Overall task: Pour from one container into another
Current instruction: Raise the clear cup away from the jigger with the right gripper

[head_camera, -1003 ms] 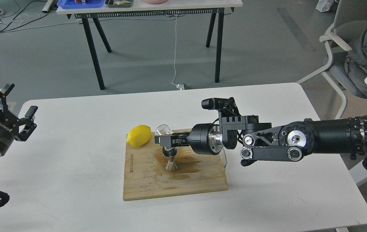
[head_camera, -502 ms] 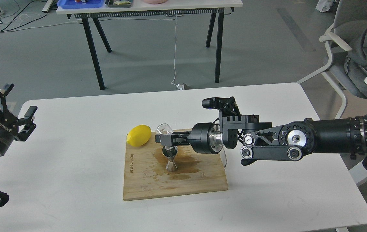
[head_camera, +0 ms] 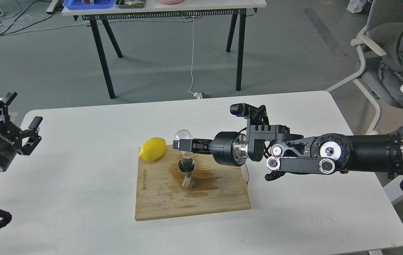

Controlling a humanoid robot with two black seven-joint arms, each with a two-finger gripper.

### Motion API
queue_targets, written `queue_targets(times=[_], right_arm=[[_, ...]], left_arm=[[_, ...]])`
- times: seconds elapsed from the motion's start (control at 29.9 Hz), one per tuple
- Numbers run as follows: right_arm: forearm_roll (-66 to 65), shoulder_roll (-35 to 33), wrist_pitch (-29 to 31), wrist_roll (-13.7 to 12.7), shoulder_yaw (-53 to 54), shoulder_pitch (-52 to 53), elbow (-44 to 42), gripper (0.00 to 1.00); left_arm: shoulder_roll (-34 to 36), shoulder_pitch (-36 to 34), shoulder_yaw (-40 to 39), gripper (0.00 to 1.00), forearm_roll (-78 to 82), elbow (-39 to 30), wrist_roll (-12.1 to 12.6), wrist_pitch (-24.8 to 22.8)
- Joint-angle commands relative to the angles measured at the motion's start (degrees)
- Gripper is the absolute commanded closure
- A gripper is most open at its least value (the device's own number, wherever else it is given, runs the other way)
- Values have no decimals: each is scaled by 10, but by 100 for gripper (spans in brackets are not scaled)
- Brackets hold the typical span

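Shiny steel jigger (head_camera: 187, 173); wet wooden board (head_camera: 219, 198).

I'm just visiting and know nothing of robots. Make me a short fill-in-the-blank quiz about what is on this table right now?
1. The right gripper holds a tilted glass cup above the steel ____.
2. The jigger stands upright on a wooden ____.
3. The yellow fruit at the board's far left corner is a ____.
4. The left gripper holds ____.

Missing words: jigger; board; lemon; nothing

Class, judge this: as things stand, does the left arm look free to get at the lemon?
Probably yes. The left gripper is open and empty, and bare table lies between it and the lemon; the right gripper is busy beside it.
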Motion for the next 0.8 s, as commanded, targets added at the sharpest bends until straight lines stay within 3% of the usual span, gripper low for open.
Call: queue_targets(times=[0.0,0.54,0.64,0.77], right_arm=[[83,-1,0,-1,78,-51,-1,59],[449,0,-1,0,601,-292,-39,61],[520,0,-1,17,678,-337,-46,61],[566,2,-1,20,784,-415,-59,62]], left_arm=[[0,0,1,1,0,0,0,0],[-9,8,1,1,0,0,0,0],[-11,9,1,1,0,0,0,0],[-15,9,1,1,0,0,0,0]])
